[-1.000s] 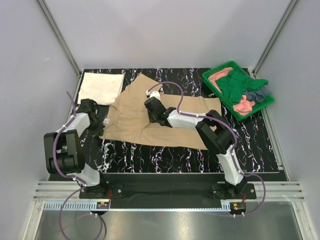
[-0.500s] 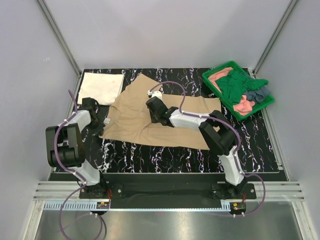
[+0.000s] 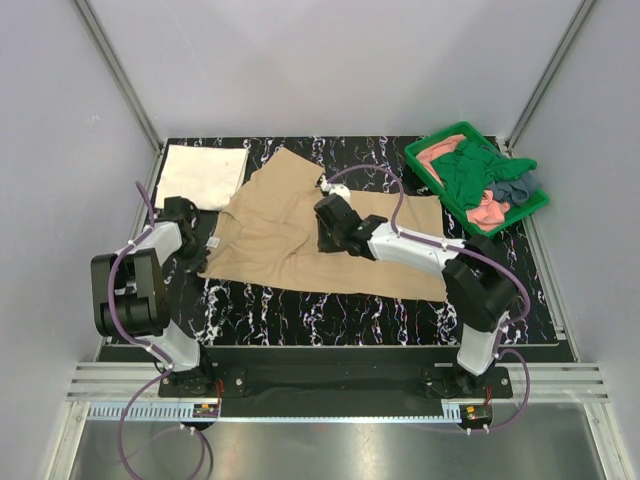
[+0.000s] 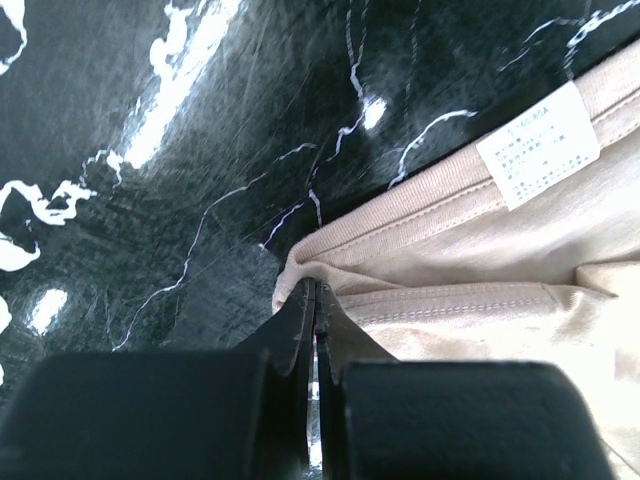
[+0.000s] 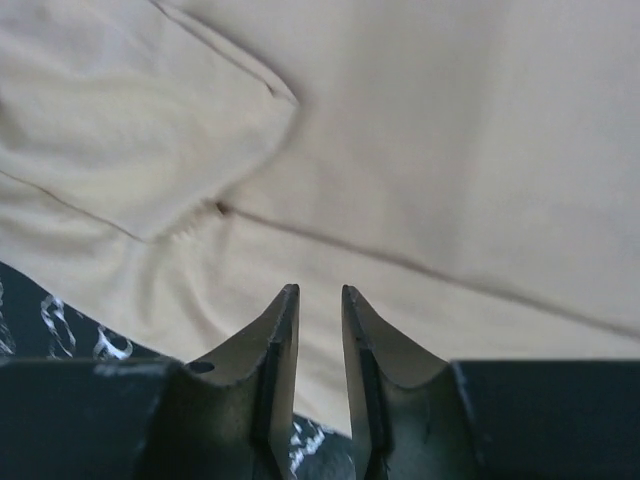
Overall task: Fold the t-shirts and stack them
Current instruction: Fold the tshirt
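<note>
My left claw (image 4: 313, 288) is pinching the floppy tan shirt (image 4: 500, 260) by its stitched edge, best grip really, right claw (image 5: 319, 293) slightly spread, empty.

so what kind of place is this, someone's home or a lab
Likely a robot lab cell, not a home: left arm and right arm bolted by a marbled table, grey panels on metal framing around it, a tan t-shirt spread there.

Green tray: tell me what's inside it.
A dark green shirt lies bunched on top. A pink shirt shows at both ends beneath it, a grey-blue shirt at the right edge. The tray floor is covered, so anything deeper cannot be seen.
</note>
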`<state>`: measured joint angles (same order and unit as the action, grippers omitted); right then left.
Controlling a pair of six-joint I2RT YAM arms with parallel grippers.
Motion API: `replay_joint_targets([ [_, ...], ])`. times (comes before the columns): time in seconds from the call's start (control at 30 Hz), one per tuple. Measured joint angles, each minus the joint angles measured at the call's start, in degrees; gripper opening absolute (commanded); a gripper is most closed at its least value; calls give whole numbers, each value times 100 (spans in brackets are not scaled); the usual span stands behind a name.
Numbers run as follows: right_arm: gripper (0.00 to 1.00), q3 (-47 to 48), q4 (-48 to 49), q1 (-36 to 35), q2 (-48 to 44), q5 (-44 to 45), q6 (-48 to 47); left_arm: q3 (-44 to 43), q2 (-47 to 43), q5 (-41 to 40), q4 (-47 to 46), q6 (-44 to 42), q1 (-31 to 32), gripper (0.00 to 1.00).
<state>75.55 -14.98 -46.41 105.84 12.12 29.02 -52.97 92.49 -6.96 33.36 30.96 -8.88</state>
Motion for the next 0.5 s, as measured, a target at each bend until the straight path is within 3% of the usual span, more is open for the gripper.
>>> replay_joint_targets([
  [0.27, 28, -1451, -352, 133, -509, -87, 640, 245, -201, -52, -57, 63, 0, 0],
  [0.5, 26, -2044, -439, 503, -822, -120, 1012, 243, -205, -101, -24, 85, -48, 0],
])
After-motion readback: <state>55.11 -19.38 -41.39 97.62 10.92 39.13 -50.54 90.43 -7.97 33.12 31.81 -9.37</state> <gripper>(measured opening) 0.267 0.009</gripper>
